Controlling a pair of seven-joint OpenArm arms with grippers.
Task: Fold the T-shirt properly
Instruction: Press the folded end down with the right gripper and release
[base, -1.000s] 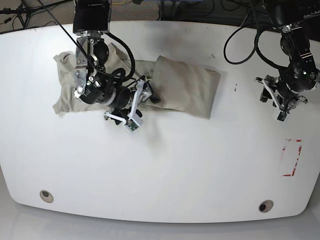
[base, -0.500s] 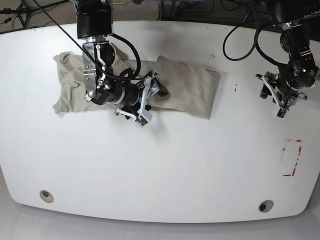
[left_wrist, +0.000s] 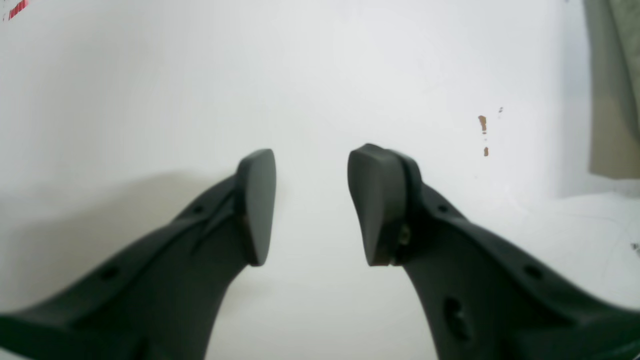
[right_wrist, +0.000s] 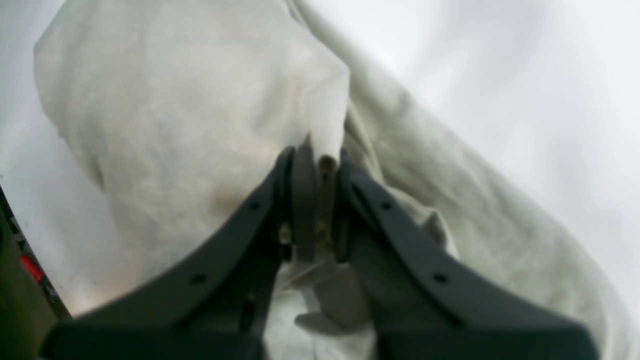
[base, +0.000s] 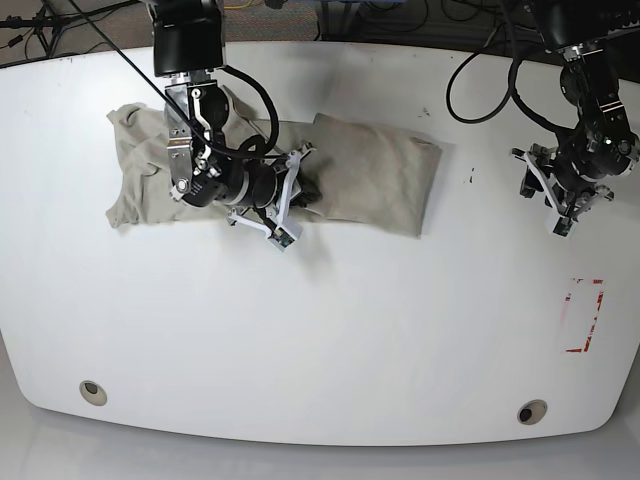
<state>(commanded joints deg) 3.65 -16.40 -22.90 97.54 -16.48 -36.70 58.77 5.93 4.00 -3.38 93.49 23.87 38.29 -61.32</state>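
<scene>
The khaki T-shirt (base: 375, 180) lies crumpled across the far left half of the white table (base: 330, 330), partly folded, with its right part doubled over. My right gripper (base: 303, 190) sits low at the shirt's middle and is shut on a fold of the T-shirt (right_wrist: 200, 100); the cloth edge shows pinched between its fingertips (right_wrist: 305, 180). My left gripper (left_wrist: 311, 200) is open and empty, hovering over bare table at the right side (base: 560, 195), well clear of the shirt. A strip of the shirt (left_wrist: 612, 85) shows at the right edge of the left wrist view.
Red tape marks (base: 585, 315) are on the table at the right. Small brown specks (left_wrist: 483, 125) mark the surface near the left gripper. Two round holes (base: 92, 391) sit near the front edge. Cables hang behind the far edge.
My right gripper has moved right and in onto the shirt's middle fold and closed on it. The left arm has barely moved.
</scene>
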